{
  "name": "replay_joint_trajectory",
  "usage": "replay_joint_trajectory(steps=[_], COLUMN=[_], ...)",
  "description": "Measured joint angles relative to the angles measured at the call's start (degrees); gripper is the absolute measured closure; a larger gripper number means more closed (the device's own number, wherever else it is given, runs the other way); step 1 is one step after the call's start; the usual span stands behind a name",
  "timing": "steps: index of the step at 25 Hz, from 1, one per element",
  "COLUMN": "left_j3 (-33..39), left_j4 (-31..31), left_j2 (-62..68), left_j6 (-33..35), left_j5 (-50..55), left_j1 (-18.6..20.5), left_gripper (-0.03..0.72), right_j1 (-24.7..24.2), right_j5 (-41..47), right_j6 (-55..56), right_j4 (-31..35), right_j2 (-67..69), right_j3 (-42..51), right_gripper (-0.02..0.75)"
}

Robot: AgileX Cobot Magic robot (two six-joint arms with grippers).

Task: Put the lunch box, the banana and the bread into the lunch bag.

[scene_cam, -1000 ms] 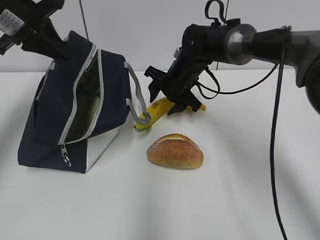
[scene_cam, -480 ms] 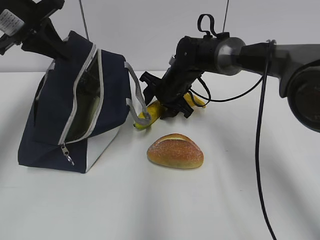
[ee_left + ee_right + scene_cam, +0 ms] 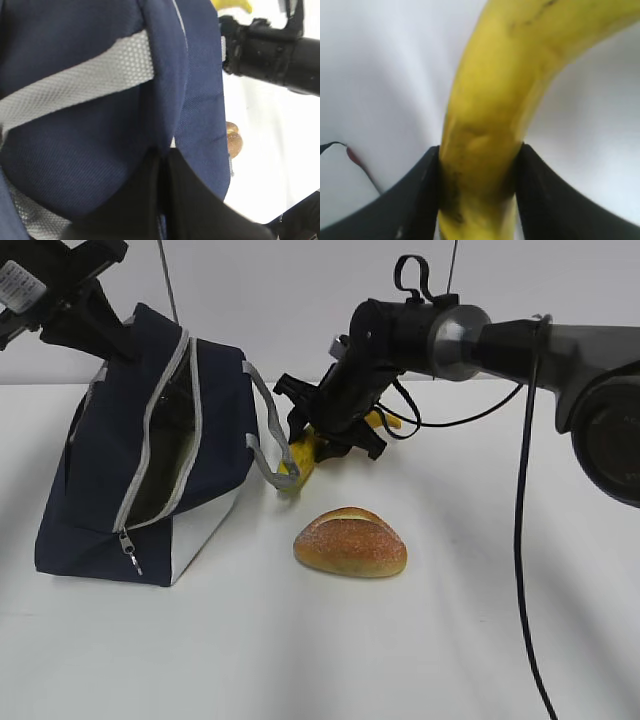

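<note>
The navy lunch bag (image 3: 150, 460) stands at the left, its grey zipper open; it fills the left wrist view (image 3: 100, 100). My left gripper (image 3: 108, 332) is shut on the bag's top fabric, jaws pinched together (image 3: 161, 185). My right gripper (image 3: 325, 432) is shut on the yellow banana (image 3: 302, 458), which lies on the table beside the bag's grey handle (image 3: 262, 420). In the right wrist view the black fingers (image 3: 415, 195) clamp the banana (image 3: 490, 115) on both sides. The bread (image 3: 350, 542) lies in front of them. The lunch box is not clearly visible; something pale green shows inside the bag's opening.
The white table (image 3: 480, 620) stretches to the front and right of the bread. The right arm's black cable (image 3: 525, 540) hangs down at the right. A white wall (image 3: 280, 300) stands behind the table.
My right gripper has moved left toward the bag's opening and closed on the banana. The bag, left gripper and bread have stayed put.
</note>
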Motion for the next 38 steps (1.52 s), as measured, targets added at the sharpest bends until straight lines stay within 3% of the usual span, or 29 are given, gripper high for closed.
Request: replay_joint_trajectory(steps=[7, 14, 19, 25, 28, 35, 38], left_j3=[0.0, 0.0, 0.0, 0.0, 0.0, 0.0, 0.0], left_j4=[0.01, -1.58, -1.7, -1.9, -1.9, -1.96, -2.39], left_j2=[0.0, 0.0, 0.0, 0.0, 0.0, 0.0, 0.04], left_j6=[0.0, 0.0, 0.0, 0.0, 0.0, 0.0, 0.0], left_j5=[0.0, 0.0, 0.0, 0.0, 0.0, 0.0, 0.0], left_j1=[0.0, 0.0, 0.0, 0.0, 0.0, 0.0, 0.0], left_gripper=[0.687, 0.687, 0.687, 0.687, 0.687, 0.687, 0.687], right_j1=[-1.92, -2.75, -2.75, -2.88, -2.88, -2.88, -2.14], right_j5=[13.68, 24.95, 26.88, 27.37, 27.6, 27.72, 27.72], right_j6=[-7.32, -18.73, -23.19, -24.48, -26.07, -30.03, -30.11], right_j4=[-10.41, -13.07, -14.15, -16.19, -10.75, 9.73, 13.54], right_j2=[0.0, 0.0, 0.0, -0.54, -1.32, -1.68, -1.82], right_j3=[-13.49, -28.38, -37.09, -39.12, -39.12, -39.25, -39.25], right_gripper=[0.419, 0.419, 0.419, 0.419, 0.419, 0.419, 0.419])
